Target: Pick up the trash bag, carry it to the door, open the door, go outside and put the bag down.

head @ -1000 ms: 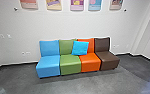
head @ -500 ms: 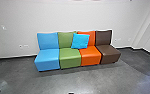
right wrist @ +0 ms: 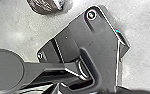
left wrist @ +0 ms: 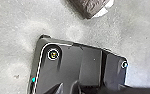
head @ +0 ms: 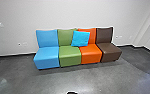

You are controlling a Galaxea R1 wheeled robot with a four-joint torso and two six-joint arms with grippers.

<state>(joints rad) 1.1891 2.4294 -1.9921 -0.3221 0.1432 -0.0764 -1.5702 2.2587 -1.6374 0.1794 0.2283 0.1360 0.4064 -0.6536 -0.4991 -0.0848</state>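
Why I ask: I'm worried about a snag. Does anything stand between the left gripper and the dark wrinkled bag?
Nothing visible does. In the left wrist view, nothing covers the bag's visible part, and grey floor shows between it and the robot's plate. The gripper's position I cannot tell.

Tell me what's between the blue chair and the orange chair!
The green chair stands between the blue chair and the orange chair, as the head view shows. A pillow leans where green meets orange.
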